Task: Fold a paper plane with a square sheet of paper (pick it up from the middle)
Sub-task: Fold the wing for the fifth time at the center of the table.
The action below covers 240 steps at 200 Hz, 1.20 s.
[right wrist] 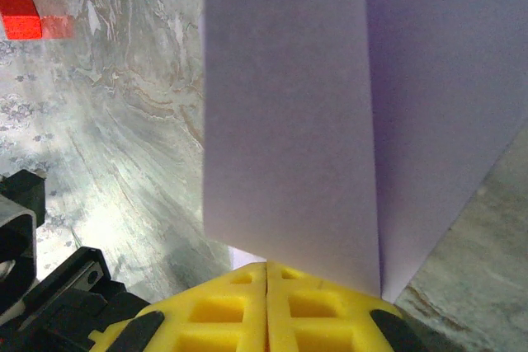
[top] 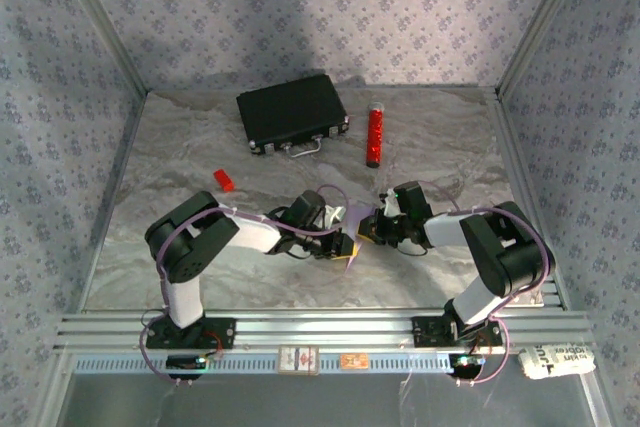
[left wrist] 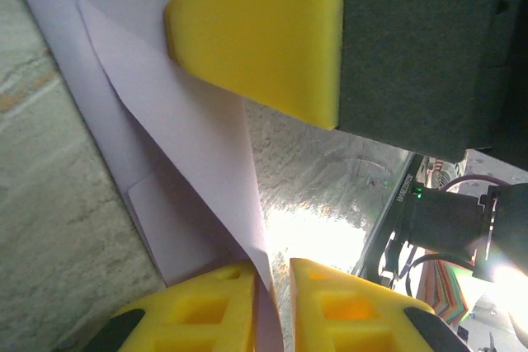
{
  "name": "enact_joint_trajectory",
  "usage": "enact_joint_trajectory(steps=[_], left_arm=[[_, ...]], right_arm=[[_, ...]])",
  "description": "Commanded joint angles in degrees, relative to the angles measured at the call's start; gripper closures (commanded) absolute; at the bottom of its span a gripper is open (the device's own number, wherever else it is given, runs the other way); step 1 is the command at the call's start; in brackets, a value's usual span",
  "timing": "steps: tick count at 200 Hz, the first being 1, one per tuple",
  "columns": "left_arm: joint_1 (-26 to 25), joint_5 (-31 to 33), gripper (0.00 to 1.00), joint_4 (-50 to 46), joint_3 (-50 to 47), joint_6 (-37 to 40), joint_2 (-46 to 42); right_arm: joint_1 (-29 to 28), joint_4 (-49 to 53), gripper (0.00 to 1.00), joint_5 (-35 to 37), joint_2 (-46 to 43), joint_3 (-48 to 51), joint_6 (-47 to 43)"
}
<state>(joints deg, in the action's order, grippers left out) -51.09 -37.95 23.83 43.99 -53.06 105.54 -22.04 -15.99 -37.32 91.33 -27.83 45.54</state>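
Note:
The square sheet of paper (top: 356, 219) is pale lilac and part-folded, lying between both grippers at the table's middle. One flap (left wrist: 190, 146) rises off the table, and its edge runs down between my left gripper's (left wrist: 271, 274) yellow fingers, which stand almost together on it. My right gripper (right wrist: 266, 265) is shut, tips pressed onto the flat part of the sheet, with the raised flap (right wrist: 289, 121) standing just beyond them. From the left wrist, the right gripper's yellow finger (left wrist: 256, 30) lies on the paper near a folded corner. In the top view the left gripper (top: 345, 240) faces the right gripper (top: 372, 227).
A black case (top: 292, 112) lies at the back, with a red cylinder (top: 375, 134) to its right. A small red block (top: 223, 180) (right wrist: 18, 7) sits behind the left arm. Aluminium rails run along the near edge and the sides.

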Motion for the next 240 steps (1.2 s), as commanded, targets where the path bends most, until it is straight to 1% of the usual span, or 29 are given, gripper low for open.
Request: enact_joint_trajectory(steps=[1,22,37,118,174,240], left_arm=[[0.2,-1.33,0.84,0.48,-0.51,0.77,0.98],[0.19,-1.59,0.87,0.51,-0.5,0.76,1.38],[0.16,-1.92,0.95,1.01,-0.53,0.61,1.6],[-0.24,-4.12,0.99,1.66,-0.67,0.57,2.63],[-0.83,-4.99,1.0,1.65,-1.23,0.75,3.19],[-1.68,-6.18,0.95,0.34,-1.87,1.02,3.1]], right_arm=[[-0.81,5.0,0.92,5.86,2.96,0.71,-1.25],[-0.76,4.84,0.92,5.94,3.14,0.79,-1.23],[-0.81,4.9,0.92,5.86,3.17,0.7,-1.19],[-0.82,5.67,0.92,6.46,4.23,0.37,-1.25],[-0.99,6.49,0.92,7.46,4.56,0.35,-1.29],[-1.07,7.11,0.93,8.22,4.46,0.42,-1.34]])
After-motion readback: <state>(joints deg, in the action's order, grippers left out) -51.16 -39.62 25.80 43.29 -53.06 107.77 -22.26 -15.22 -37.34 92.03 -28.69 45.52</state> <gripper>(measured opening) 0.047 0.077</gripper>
